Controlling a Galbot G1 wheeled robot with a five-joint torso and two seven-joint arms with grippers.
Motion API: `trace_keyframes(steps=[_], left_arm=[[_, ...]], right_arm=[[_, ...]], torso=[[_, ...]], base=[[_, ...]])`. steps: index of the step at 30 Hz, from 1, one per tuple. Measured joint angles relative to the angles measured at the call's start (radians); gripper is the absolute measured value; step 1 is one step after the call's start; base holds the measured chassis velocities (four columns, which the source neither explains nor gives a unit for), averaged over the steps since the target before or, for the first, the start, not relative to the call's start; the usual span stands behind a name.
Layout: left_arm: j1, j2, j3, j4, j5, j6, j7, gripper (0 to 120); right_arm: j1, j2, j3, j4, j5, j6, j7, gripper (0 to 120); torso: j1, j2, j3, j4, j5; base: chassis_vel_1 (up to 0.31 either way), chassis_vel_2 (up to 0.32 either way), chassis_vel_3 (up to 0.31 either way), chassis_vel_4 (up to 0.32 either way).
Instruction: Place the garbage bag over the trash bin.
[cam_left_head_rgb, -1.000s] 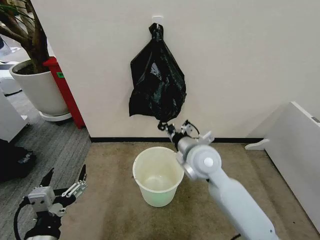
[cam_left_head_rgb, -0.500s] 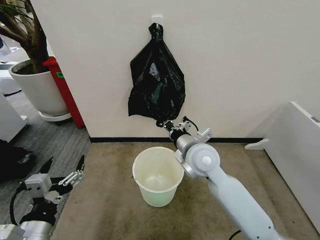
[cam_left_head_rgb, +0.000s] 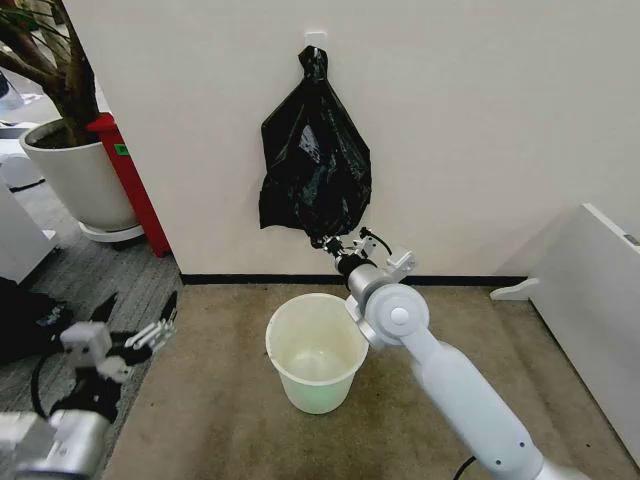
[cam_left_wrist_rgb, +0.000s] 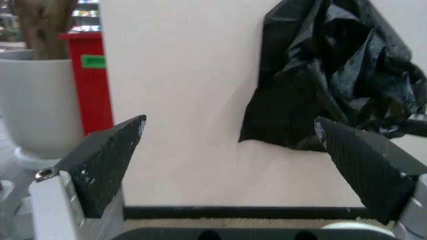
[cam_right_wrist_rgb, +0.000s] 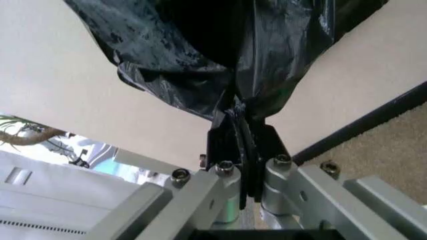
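A glossy, crinkly black plastic mass (cam_left_head_rgb: 315, 170) hangs from a wall hook, knotted at its top. My right gripper (cam_left_head_rgb: 330, 243) is shut on a thin tip of black plastic at its bottom end, the garbage bag (cam_right_wrist_rgb: 220, 45); I cannot tell where that bag separates from the rest. The pinched fold sits between the shut fingers of the right gripper (cam_right_wrist_rgb: 240, 132). Just below stands the cream-white trash bin (cam_left_head_rgb: 290, 312), upright on the carpet with nothing inside. My left gripper (cam_left_head_rgb: 135, 320) hangs open low at the left, apart from both. From its wrist view the left gripper (cam_left_wrist_rgb: 247, 170) faces the bag (cam_left_wrist_rgb: 333, 75).
A large white plant pot (cam_left_head_rgb: 75, 180) and a red box (cam_left_head_rgb: 130, 180) stand at the left past the wall's corner. A white panel (cam_left_head_rgb: 590, 290) lies at the right. Bare carpet surrounds the bin.
My right gripper has crept up and toward the wall, still holding the plastic tip, and the hanging bag bulges slightly. The left gripper has risen a little at the lower left.
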Motion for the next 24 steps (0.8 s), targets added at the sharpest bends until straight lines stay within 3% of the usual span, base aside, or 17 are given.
trace_keyframes(steps=[13, 17, 18, 24], left_arm=[[-0.265, 0.321, 0.035, 0.073, -0.201, 0.082, -0.098, 100], [-0.248, 0.338, 0.010, 0.042, -0.205, 0.096, -0.100, 100], [-0.235, 0.338, 0.006, 0.038, -0.205, 0.098, -0.100, 100], [-0.212, 0.338, -0.003, 0.034, -0.203, 0.098, -0.100, 100]], right_arm=[[-0.002, -0.005, -0.004, -0.003, -0.008, -0.006, -0.004, 0], [-0.005, -0.007, -0.003, -0.003, -0.009, -0.007, -0.004, 0], [-0.006, -0.007, -0.003, -0.003, -0.009, -0.007, -0.004, 0], [-0.006, 0.002, -0.004, -0.007, -0.009, -0.008, -0.005, 0]], torso=[[0.000, 0.000, 0.000, -0.0007, 0.0000], [0.000, 0.000, 0.000, -0.0002, 0.0015], [0.000, 0.000, 0.000, 0.0000, -0.0006], [0.000, 0.000, 0.000, 0.0001, -0.0003]], base=[[0.000, 0.000, 0.000, 0.000], [0.000, 0.000, 0.000, 0.000], [0.000, 0.000, 0.000, 0.000], [0.000, 0.000, 0.000, 0.000]])
